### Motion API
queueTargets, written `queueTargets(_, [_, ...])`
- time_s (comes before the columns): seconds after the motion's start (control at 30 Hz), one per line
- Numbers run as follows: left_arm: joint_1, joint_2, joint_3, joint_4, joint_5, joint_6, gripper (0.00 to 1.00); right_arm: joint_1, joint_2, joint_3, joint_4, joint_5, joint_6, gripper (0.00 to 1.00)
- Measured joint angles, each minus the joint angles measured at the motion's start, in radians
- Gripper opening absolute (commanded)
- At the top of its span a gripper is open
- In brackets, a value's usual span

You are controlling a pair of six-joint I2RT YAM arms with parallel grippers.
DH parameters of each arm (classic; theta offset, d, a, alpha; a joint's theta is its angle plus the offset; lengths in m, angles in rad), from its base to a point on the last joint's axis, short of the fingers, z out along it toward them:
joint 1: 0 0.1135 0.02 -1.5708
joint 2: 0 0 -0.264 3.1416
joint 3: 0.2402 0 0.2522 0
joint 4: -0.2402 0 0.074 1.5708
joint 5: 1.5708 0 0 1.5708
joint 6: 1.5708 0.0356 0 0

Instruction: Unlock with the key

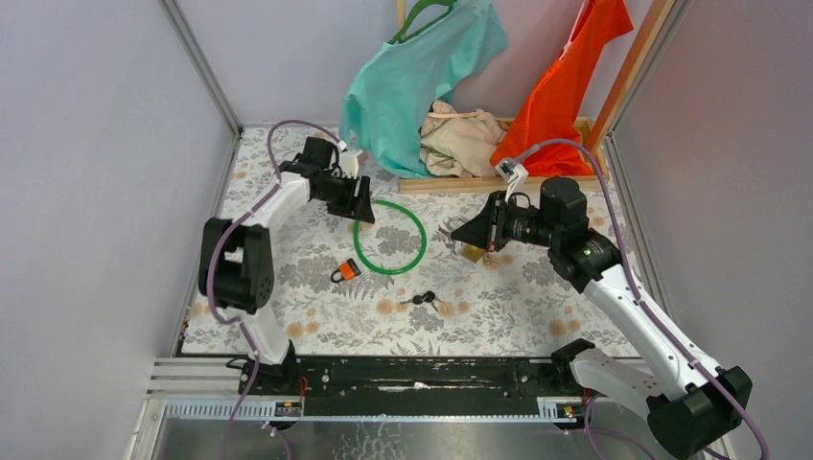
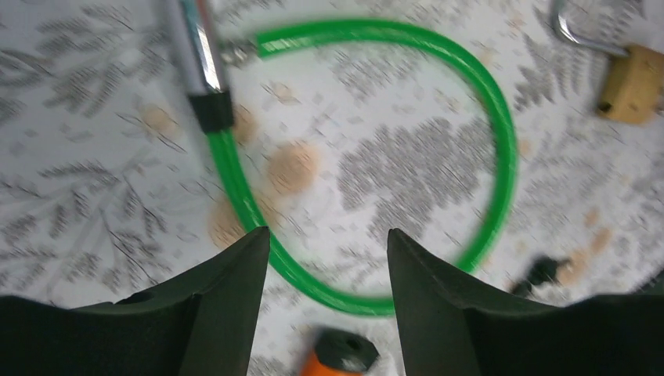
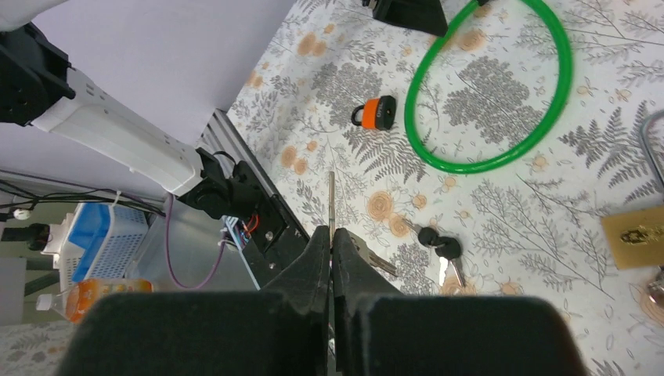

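Note:
A brass padlock point(image 1: 472, 253) lies on the floral table just under my right gripper point(image 1: 462, 234); it also shows in the right wrist view point(image 3: 638, 235) and the left wrist view point(image 2: 633, 82). My right gripper point(image 3: 331, 231) is shut on a silver key point(image 3: 331, 196), whose thin blade sticks out past the fingertips, with a second key point(image 3: 380, 263) hanging beside it. My left gripper point(image 1: 362, 203) is open and empty, hovering over the left side of the green cable lock point(image 1: 388, 237); its jaws point(image 2: 327, 235) straddle the cable point(image 2: 438, 157).
A small orange padlock point(image 1: 346, 272) lies left of centre. A pair of black-headed keys point(image 1: 425, 300) lies in the middle. A wooden rack point(image 1: 451, 182) with teal, beige and orange clothes stands at the back. Walls close in left and right.

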Motion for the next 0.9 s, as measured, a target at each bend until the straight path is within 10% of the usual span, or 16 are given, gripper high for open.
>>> queueTargets(0.63, [0.010,0.211,0.051,0.249,-0.190,0.002,0.41,0.000,0.008,0.097,-0.163,0.075,-0.066,0.00])
queueTargets(0.9, [-0.004,0.185,0.001,0.277,-0.189,0.029,0.14,0.000,0.024,0.105,-0.158,0.074,-0.063,0.00])
